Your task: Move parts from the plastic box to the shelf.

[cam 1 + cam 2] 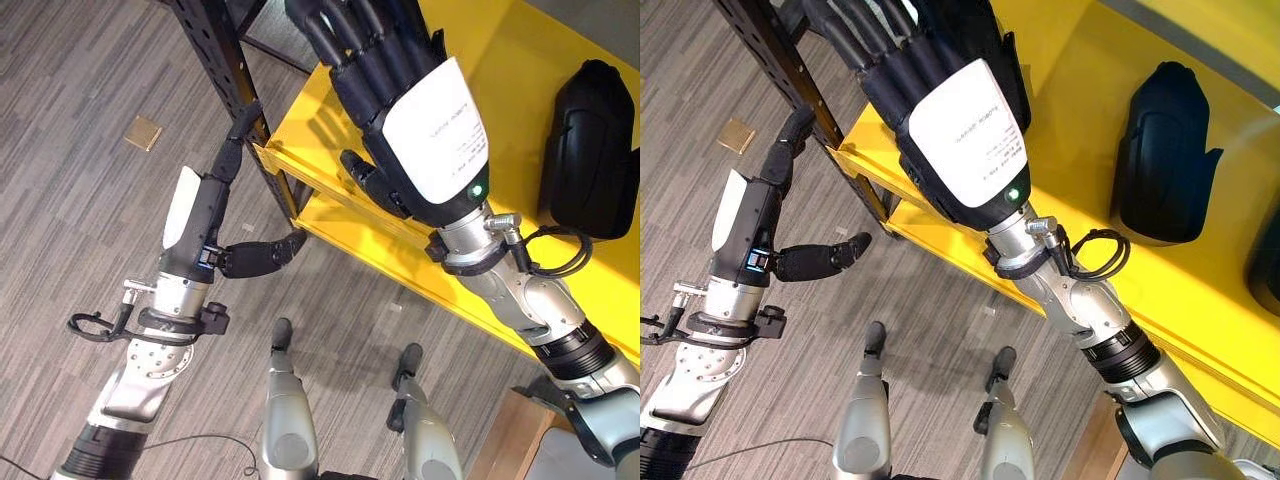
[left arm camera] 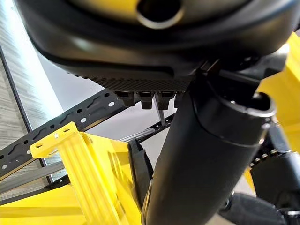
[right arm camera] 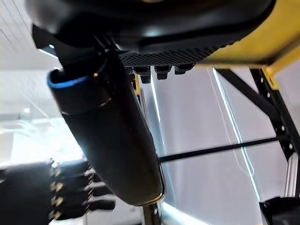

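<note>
A black moulded part [image 1: 590,150] lies on the top board of the yellow shelf [image 1: 520,60], and a second dark part [image 1: 1268,265] shows at the right edge. My right hand [image 1: 430,130] hovers flat over the shelf's front left area, to the left of the black part. It is open with straight fingers and nothing in it. My left hand [image 1: 195,215] reaches in from the left of the shelf. It is open and empty, fingertips at the shelf's front corner by the black upright [image 1: 215,50], thumb [image 1: 265,255] pointing towards the lower board [image 1: 340,235].
The yellow corner [image 2: 70,140] and the perforated black rail [image 2: 47,136] sit close to my left hand. A small tan square [image 1: 143,132] lies on the grey plank floor to the left. A wooden-coloured box corner [image 1: 510,430] stands at the lower right.
</note>
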Robot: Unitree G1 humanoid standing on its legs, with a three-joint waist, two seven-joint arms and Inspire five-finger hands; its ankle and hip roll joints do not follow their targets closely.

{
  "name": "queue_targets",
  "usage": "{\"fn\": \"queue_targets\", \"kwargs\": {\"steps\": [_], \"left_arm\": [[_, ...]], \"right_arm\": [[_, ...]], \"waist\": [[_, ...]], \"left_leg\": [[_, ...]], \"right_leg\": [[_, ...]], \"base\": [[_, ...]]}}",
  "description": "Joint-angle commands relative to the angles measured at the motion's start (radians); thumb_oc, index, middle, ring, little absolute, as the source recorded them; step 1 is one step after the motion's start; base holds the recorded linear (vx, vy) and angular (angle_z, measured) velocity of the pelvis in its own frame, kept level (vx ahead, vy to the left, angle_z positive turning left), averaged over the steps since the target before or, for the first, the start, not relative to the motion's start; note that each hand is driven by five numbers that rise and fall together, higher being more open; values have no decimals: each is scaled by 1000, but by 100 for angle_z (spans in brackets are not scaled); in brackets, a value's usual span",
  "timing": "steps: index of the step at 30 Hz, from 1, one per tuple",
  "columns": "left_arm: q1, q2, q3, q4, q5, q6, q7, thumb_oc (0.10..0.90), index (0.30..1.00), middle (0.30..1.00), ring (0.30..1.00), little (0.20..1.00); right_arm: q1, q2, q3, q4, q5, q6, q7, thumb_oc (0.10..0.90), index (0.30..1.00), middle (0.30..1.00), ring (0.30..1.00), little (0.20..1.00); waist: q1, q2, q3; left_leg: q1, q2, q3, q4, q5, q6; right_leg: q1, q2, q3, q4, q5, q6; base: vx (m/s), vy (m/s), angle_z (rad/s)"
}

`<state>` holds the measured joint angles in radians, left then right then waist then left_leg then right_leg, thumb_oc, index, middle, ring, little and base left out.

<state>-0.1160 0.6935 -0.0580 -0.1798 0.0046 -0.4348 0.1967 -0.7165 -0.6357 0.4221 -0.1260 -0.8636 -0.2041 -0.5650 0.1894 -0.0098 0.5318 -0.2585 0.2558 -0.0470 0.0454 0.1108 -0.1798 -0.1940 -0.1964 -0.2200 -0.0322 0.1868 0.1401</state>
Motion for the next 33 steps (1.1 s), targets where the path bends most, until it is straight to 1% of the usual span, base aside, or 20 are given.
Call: {"fn": "queue_targets", "kwargs": {"steps": [1, 3, 4, 9, 12, 14, 16, 17, 21, 23, 26, 29, 33], "left_arm": [[-19, -13, -5, -149, -26, -58, 16, 900, 1000, 1000, 1000, 1000], [-19, -14, -7, -147, -23, -55, 18, 900, 1000, 1000, 1000, 1000], [-21, -16, -10, -142, -23, -51, 23, 900, 1000, 1000, 1000, 1000], [-27, -21, -25, -129, -6, -42, 36, 900, 1000, 1000, 1000, 1000], [-31, -22, -31, -126, -4, -33, 38, 900, 1000, 1000, 1000, 1000], [-33, -18, -35, -120, -6, -33, 34, 900, 1000, 1000, 1000, 1000], [-36, -18, -38, -110, -10, -33, 30, 900, 1000, 1000, 1000, 1000], [-38, -14, -41, -108, -17, -32, 25, 900, 1000, 1000, 1000, 1000], [-39, -11, -42, -104, -19, -36, 17, 900, 1000, 1000, 1000, 1000], [-37, -5, -41, -96, -19, -43, 14, 900, 1000, 1000, 1000, 1000], [-36, 3, -40, -96, -18, -39, 9, 900, 1000, 1000, 1000, 1000], [-36, 6, -41, -96, -15, -40, 6, 900, 1000, 1000, 1000, 1000], [-37, 14, -39, -97, -17, -39, -1, 900, 1000, 1000, 1000, 1000]], "right_arm": [[-106, 6, -77, -96, 52, 84, -38, 900, 1000, 1000, 1000, 1000], [-107, 7, -80, -86, 85, 109, -9, 900, 1000, 1000, 1000, 1000], [-104, 6, -81, -78, 122, 150, 22, 900, 1000, 1000, 1000, 1000], [-89, 2, -70, -23, 177, 195, 55, 900, 1000, 1000, 1000, 1000], [-86, 1, -65, 17, 200, 215, 44, 900, 1000, 1000, 1000, 1000], [-77, -1, -65, 60, 225, 219, 45, 900, 1000, 1000, 1000, 1000], [-85, -5, -58, 107, 214, 201, 61, 900, 1000, 1000, 1000, 1000], [-89, -8, -46, 120, 217, 202, 90, 900, 1000, 1000, 1000, 1000], [-97, -17, -28, 141, 209, 209, 100, 900, 1000, 1000, 1000, 1000], [-100, -23, -15, 168, 195, 197, 89, 900, 1000, 1000, 1000, 1000], [-110, -34, 3, 173, 172, 186, 103, 900, 1000, 1000, 1000, 1000], [-116, -38, 15, 170, 162, 189, 102, 900, 1000, 1000, 1000, 1000], [-125, -38, 31, 172, 147, 217, 113, 900, 1000, 1000, 1000, 1000]], "waist": [[-34, 27, -94], [-37, 30, -95], [-41, 32, -95], [-54, 34, -94], [-56, 35, -93], [-61, 36, -91], [-60, 38, -86], [-59, 36, -84], [-54, 31, -83], [-51, 23, -82], [-45, 18, -79], [-40, 14, -78], [-34, 10, -77]], "left_leg": [[-46, -36, 59, -38, 27, 52], [-42, -36, 61, -38, 25, 53], [-41, -36, 63, -36, 25, 52], [-31, -30, 74, -36, 22, 53], [-27, -28, 74, -37, 24, 55], [-25, -27, 73, -38, 25, 55], [-25, -26, 70, -36, 28, 55], [-26, -25, 70, -36, 28, 55], [-28, -25, 67, -33, 30, 54], [-29, -22, 65, -34, 31, 55], [-32, -18, 60, -32, 35, 53], [-34, -17, 58, -33, 36, 53], [-38, -14, 52, -35, 41, 53]], "right_leg": [[101, -3, 79, 143, -281, -37], [98, -4, 81, 148, -282, -38], [96, -5, 84, 150, -284, -39], [90, -7, 88, 158, -283, -41], [88, -6, 90, 164, -284, -43], [86, -6, 91, 170, -285, -44], [83, -6, 89, 176, -286, -46], [81, -5, 87, 180, -287, -46], [84, -3, 83, 179, -286, -47], [82, 1, 79, 179, -284, -47], [84, 3, 74, 183, -285, -47], [86, 4, 70, 182, -287, -47], [85, 7, 66, 185, -289, -47]], "base": [[5, 49, 2], [8, 44, 1], [14, 44, -2], [14, 23, -6], [12, -2, -7], [7, -7, -2], [6, -18, 0], [10, -37, 0], [6, -29, 0], [8, -72, 5], [12, -73, 4], [7, -28, 0], [13, -40, 2]]}}
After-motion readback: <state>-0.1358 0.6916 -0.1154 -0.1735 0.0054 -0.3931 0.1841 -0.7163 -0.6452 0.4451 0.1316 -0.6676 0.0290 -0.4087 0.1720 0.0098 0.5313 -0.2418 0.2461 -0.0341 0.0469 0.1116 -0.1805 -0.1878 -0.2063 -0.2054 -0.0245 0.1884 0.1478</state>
